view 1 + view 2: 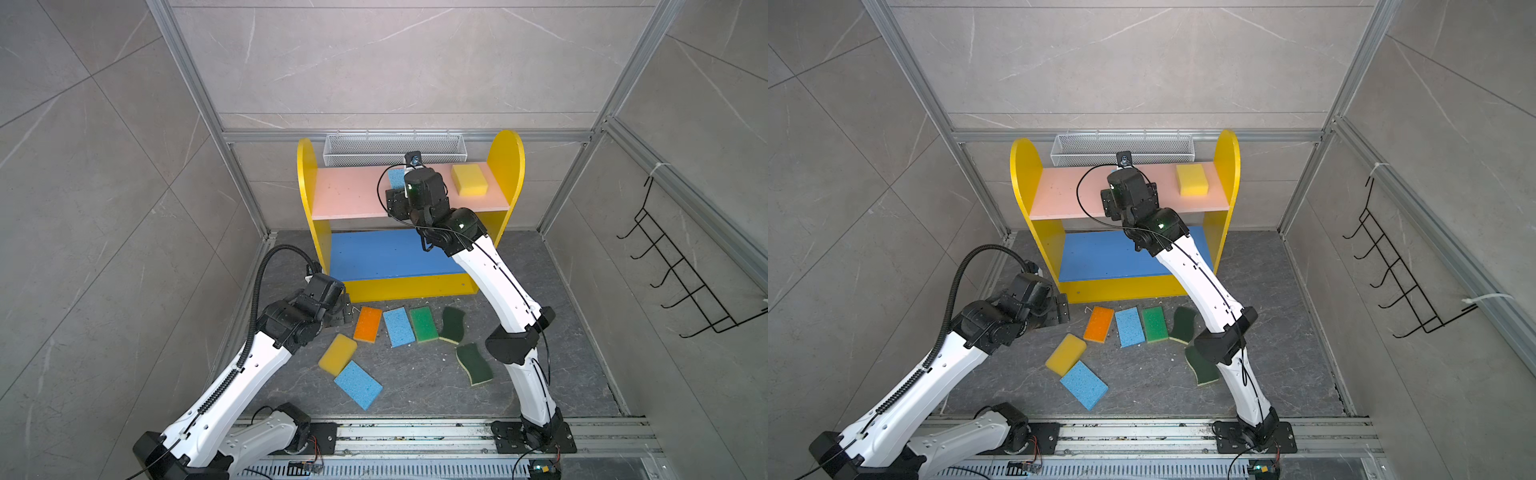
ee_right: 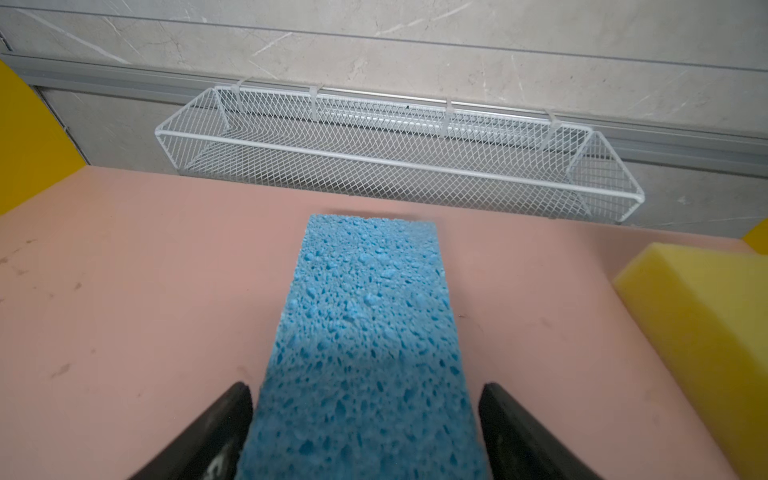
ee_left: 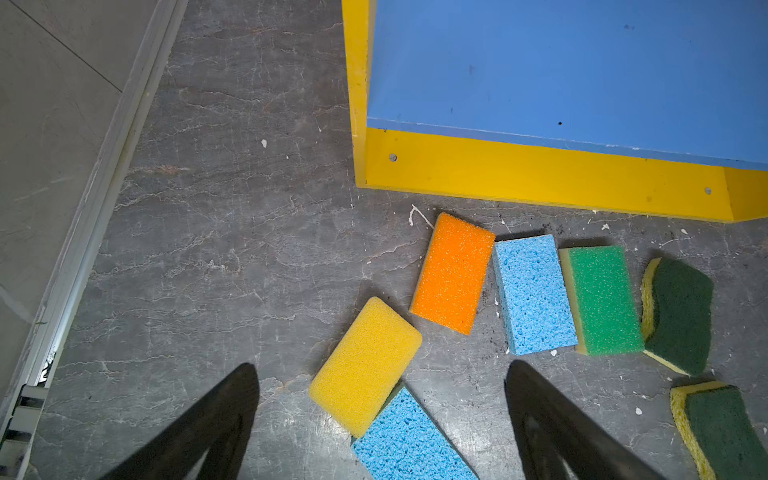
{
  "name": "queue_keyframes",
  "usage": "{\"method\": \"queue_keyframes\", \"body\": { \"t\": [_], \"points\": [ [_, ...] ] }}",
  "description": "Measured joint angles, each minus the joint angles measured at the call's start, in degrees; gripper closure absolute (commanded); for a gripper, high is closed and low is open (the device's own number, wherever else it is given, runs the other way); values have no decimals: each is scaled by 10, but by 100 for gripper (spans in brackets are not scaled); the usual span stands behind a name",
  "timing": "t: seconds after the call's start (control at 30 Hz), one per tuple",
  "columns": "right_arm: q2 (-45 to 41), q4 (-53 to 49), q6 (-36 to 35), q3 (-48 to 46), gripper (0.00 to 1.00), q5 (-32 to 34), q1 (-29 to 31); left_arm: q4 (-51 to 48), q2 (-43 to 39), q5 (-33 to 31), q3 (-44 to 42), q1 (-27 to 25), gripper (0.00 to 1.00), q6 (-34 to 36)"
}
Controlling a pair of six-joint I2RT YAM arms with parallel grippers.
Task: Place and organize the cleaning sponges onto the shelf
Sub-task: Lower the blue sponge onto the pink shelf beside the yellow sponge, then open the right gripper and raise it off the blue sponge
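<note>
A: Grey marbled counter point(image 1: 415, 386), tiled walls. Sponges where?
B: Two on shelf point(image 1: 306, 178), pink upper board point(image 1: 349, 195): light blue sponge point(image 2: 365, 316), thick yellow sponge point(image 1: 469, 179) by rt panel. Seven loose on counter in front.
A: End effectors?
B: Right end effector point(image 2: 366, 388): jaws apart, flanking light blue sponge, no squeeze seen. Left end effector point(image 3: 382, 365): jaws apart, empty, over yellow counter sponge point(image 3: 361, 374).
A: Handling?
B: Prob. light, soft, springy. Pinch across short width, mid-length.
A: Obstructions?
B: Yellow counter sponge touches blue counter sponge point(image 3: 411, 440); row by orange sponge point(image 3: 453, 272) packed tight, little jaw room. Right arm point(image 1: 498, 282) crosses blue middle board point(image 1: 374, 253). Mesh basket point(image 1: 392, 149) just behind shelf.
</note>
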Motion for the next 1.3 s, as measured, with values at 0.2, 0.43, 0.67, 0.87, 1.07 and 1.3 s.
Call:
{"method": "queue_keyframes", "body": {
  "t": [0.2, 0.43, 0.67, 0.87, 1.07, 1.3],
  "points": [
    [1, -9, 0, 9, 6, -12, 0, 0, 0, 0, 0, 1, 4, 1],
    [-7, -13, -5, 6, 2, -24, 0, 0, 0, 0, 2, 2, 4, 1],
    [-40, -16, -7, 5, 1, -35, 0, -7, -1, -3, 2, 5, 4, 1],
    [-82, -17, -7, -14, 1, -54, 0, -19, -15, -15, 2, 6, 4, 1],
    [-145, -14, -5, -70, 1, -70, -2, -32, -23, -26, 11, 7, 4, 1],
    [-206, -10, -4, -115, 1, -82, -2, -53, -30, -28, 12, 7, 4, 1]
  ]
}}
